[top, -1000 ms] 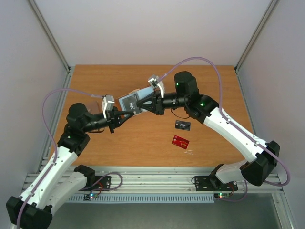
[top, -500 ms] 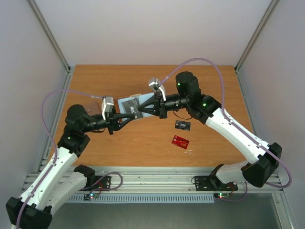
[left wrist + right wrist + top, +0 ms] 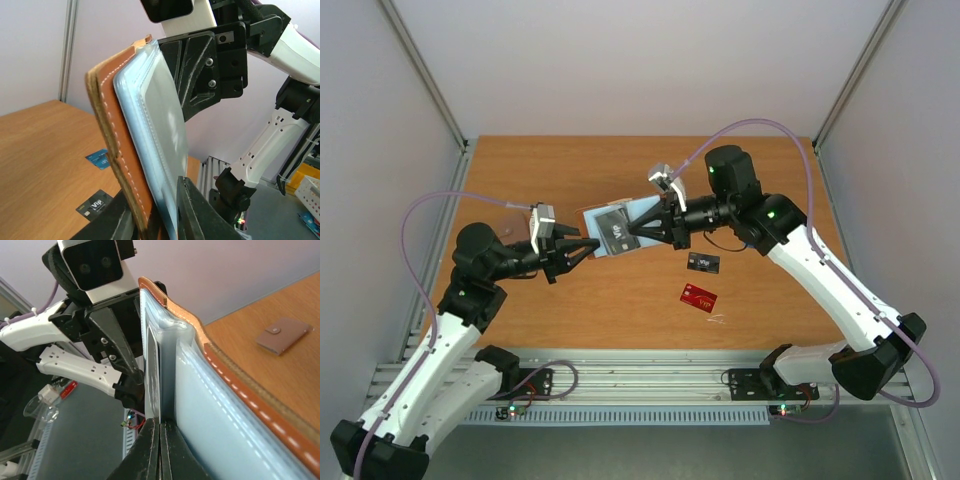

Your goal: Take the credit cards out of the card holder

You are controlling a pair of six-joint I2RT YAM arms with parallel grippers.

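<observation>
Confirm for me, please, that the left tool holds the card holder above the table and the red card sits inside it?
Not quite: the red card lies on the table, outside the card holder, as the top external view shows. The left tool does hold the card holder above the table.

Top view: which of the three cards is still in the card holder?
The black card with white print, sitting in the open card holder; the red card and the other dark card lie on the table.

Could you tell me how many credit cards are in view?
4: dark card in the card holder; black card, red card and blue card on the table. Others may hide inside.
</observation>
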